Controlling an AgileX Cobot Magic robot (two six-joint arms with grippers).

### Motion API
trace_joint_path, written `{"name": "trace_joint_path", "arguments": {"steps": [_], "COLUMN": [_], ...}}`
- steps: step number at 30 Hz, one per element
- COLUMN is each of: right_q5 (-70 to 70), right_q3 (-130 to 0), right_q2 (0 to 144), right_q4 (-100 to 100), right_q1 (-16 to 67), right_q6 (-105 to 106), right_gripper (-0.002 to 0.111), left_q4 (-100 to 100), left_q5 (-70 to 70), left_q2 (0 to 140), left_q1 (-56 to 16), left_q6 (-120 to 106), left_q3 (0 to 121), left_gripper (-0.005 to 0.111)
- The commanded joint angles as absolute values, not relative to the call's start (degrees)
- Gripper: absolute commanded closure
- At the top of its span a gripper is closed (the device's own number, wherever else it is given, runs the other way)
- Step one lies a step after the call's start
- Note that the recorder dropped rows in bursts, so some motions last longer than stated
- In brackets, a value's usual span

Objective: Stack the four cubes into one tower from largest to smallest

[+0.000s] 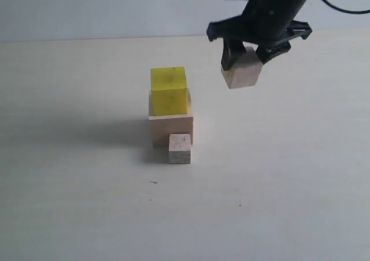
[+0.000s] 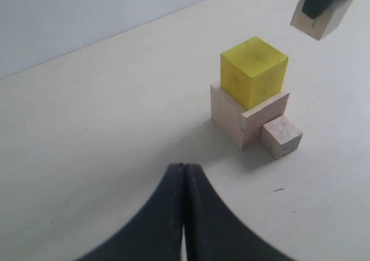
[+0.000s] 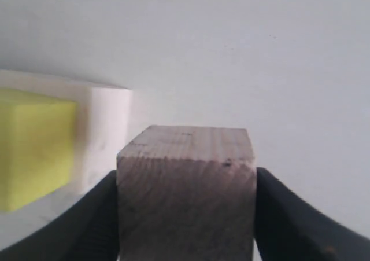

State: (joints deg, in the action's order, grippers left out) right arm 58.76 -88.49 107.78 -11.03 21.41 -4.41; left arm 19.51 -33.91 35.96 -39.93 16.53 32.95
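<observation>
On the pale table (image 1: 87, 191) the large pale wood cube (image 1: 171, 131) sits flat and bears the yellow cube (image 1: 169, 92) on its top face. The yellow one stands upright, with a narrow strip of bare wood showing along the edges of the cube beneath it. Nothing rests on the yellow cube's top. The tiny wood cube (image 1: 180, 149) lies on the table at the foot of the large cube, on the side facing the exterior camera. It is so close to that face that the views do not settle whether the two touch. The medium wood cube (image 1: 243, 70) is off the table, clamped in the right gripper (image 1: 247, 58). The black jaws press on two opposite faces, and the lower part of the cube hangs below them, slightly tilted. In the exterior view the held cube hangs to the right of the two-cube stack, apart from it and level with the yellow cube's upper part. The right wrist view shows wood filling the gap between the jaws, with the yellow and large cubes off to one side. The left gripper (image 2: 184, 171) hangs above bare table near the stack with its jaws pressed together, holding nothing.
</observation>
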Motion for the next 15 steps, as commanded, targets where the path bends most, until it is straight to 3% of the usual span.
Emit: {"name": "trace_joint_path", "arguments": {"steps": [1,7,15], "right_q5": [59.9,59.2,70.0], "right_q3": [-88.4,-92.2,-107.4], "right_q2": [100.7,100.2,108.4], "right_q4": [-22.7,-17.2,-6.2], "right_q1": [21.9,30.3,36.3], "right_q6": [-5.8,-14.9,-23.9], "right_gripper": [0.108,0.108,0.108], "left_q4": [19.5,19.4,19.2], "left_q5": [-32.7,-32.7,-32.7], "left_q2": [35.6,35.6,34.7], "left_q1": [-39.9,-39.9,-39.9], "left_q6": [16.9,16.9,16.9], "left_q3": [32.7,32.7,32.7], "left_gripper": [0.107,0.107,0.107]}}
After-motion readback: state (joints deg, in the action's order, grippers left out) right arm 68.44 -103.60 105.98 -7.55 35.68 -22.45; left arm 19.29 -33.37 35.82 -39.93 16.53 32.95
